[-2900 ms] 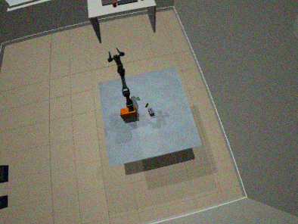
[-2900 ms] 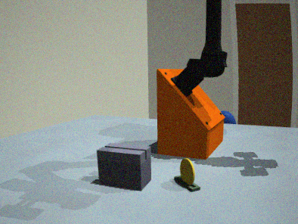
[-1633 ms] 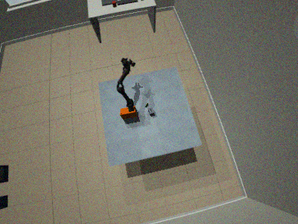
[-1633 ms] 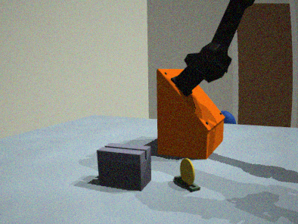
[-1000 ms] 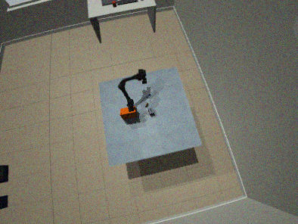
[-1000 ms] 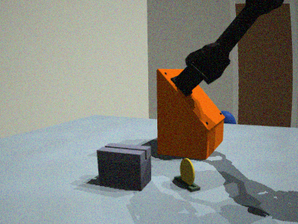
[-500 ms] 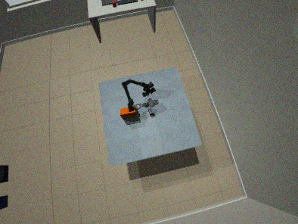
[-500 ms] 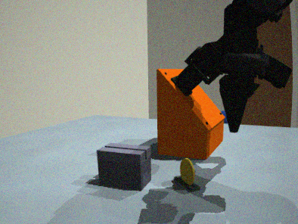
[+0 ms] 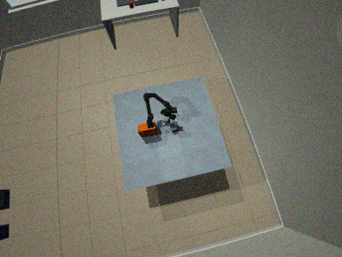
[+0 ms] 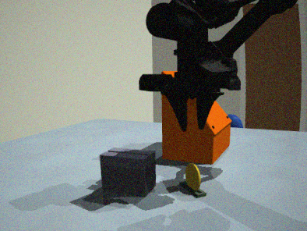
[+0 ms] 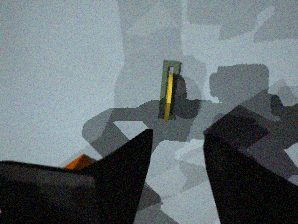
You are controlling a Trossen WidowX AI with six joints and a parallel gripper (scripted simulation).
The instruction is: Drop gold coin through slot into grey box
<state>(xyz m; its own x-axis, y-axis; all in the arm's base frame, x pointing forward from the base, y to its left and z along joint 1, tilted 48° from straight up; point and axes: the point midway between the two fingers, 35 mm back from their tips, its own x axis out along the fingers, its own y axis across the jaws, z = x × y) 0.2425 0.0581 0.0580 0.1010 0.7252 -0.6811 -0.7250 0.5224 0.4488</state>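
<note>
The gold coin (image 10: 193,177) (image 11: 170,95) stands on edge in the dark-green holder (image 10: 200,193) (image 11: 165,80). The closed grey box (image 10: 126,173) (image 11: 242,125) is left of the coin in the exterior view and right of it in the wrist view, partly hidden by a finger. Its slot shows only as a thin line in the lid in the exterior view. My gripper (image 10: 193,129) (image 11: 178,138) is open and empty, fingers pointing down, clearly above the coin. In the wrist view the coin lies beyond the fingertips, roughly in line with the gap between them.
The orange arm base (image 9: 147,129) (image 10: 185,136) stands behind the box and coin in the exterior view. All stand on the pale blue table top (image 9: 178,161) (image 10: 51,156). Arm shadows fall around the holder and box. A white side table (image 9: 145,12) stands far off.
</note>
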